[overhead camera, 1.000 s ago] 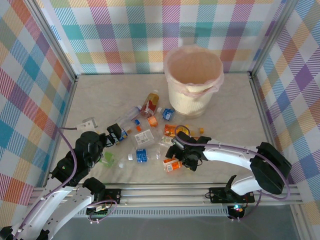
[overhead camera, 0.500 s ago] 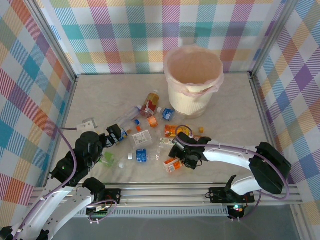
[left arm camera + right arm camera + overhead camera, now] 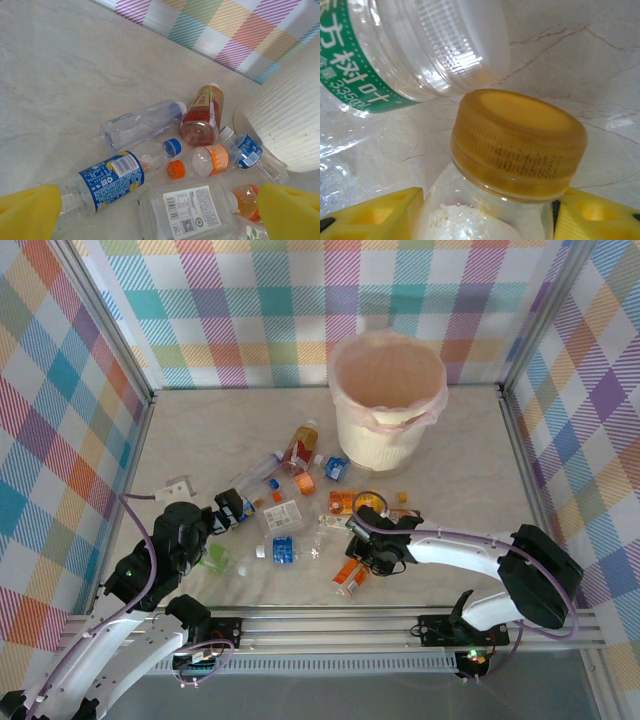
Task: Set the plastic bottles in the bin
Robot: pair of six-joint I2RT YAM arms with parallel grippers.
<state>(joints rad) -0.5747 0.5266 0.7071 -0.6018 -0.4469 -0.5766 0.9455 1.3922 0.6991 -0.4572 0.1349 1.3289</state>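
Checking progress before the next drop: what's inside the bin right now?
Inside the bin only its pinkish liner shows. The near wall covers the near part of the bottom, so anything lying there is hidden.

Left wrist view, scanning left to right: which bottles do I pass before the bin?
Big blue-label bottle → red-label bottle → small blue-label bottle → bin.

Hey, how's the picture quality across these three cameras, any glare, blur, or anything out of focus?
Top external: even, soft light, faint shadow by the bin, nothing blurred. Left wrist: blue-labelled bottle crisp, yellow fingers in the bottom corners out of focus. Right wrist: extreme close-up, yellow-capped bottle sharp, white glare on the green-labelled bottle.
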